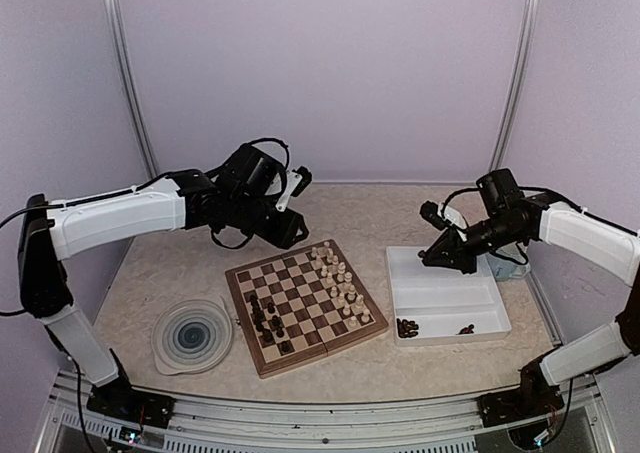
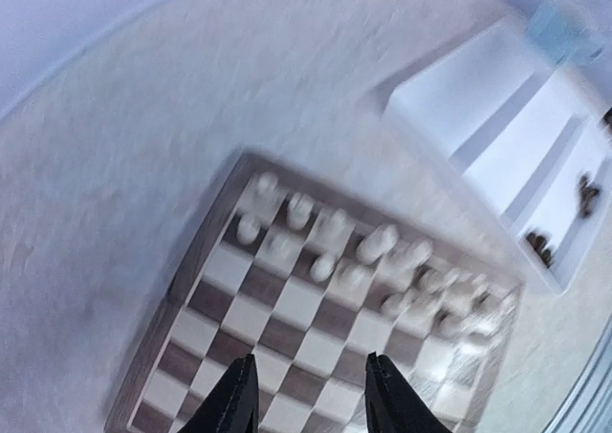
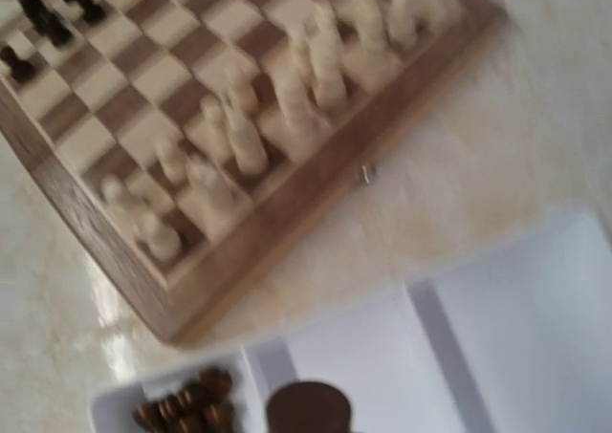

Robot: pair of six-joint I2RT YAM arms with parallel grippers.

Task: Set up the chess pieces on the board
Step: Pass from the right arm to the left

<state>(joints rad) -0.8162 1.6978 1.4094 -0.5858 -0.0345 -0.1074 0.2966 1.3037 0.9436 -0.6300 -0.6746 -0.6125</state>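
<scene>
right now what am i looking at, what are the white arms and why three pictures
Two robot arms, left and right, are bolted to a table. The wide picture comes from a fixed camera above and behind them; the other two from a camera on each wrist. On the table lie a chessboard with cream pieces along one side and dark pieces opposite, a white tray holding more dark pieces, and a blue-swirl plate. The left claw is open and empty near the board. The right claw is shut by the tray, holding a dark piece.
</scene>
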